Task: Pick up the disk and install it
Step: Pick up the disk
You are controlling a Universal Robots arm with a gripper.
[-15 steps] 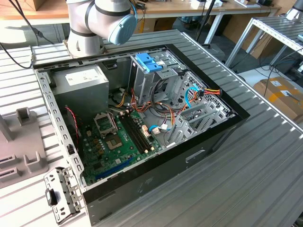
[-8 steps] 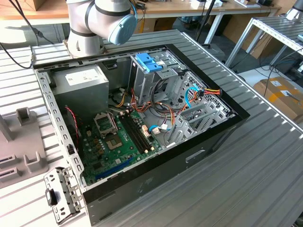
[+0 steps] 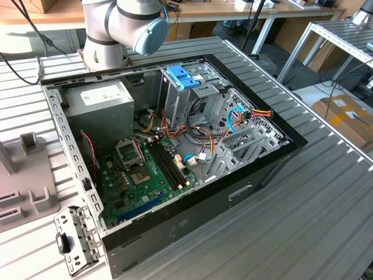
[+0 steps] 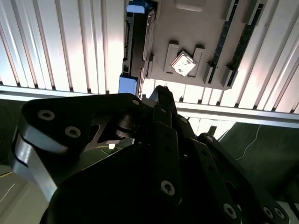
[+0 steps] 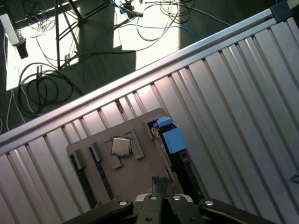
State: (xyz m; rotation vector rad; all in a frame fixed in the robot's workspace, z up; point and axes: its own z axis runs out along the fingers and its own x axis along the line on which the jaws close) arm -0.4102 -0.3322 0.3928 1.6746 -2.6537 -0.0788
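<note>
In the first wrist view the disk [image 5: 179,158] stands on its long edge in a slot along one side of the grey tray [image 5: 135,172], with its blue end tab uppermost. The end effector [image 5: 161,179] hangs over that same side of the tray, well above the disk and not touching it, its fingers clenched together on nothing. A processor chip [image 5: 121,146] rests in a cradle near the tray's middle, and the tray lies flat on the ribbed bench [image 5: 243,93].
</note>
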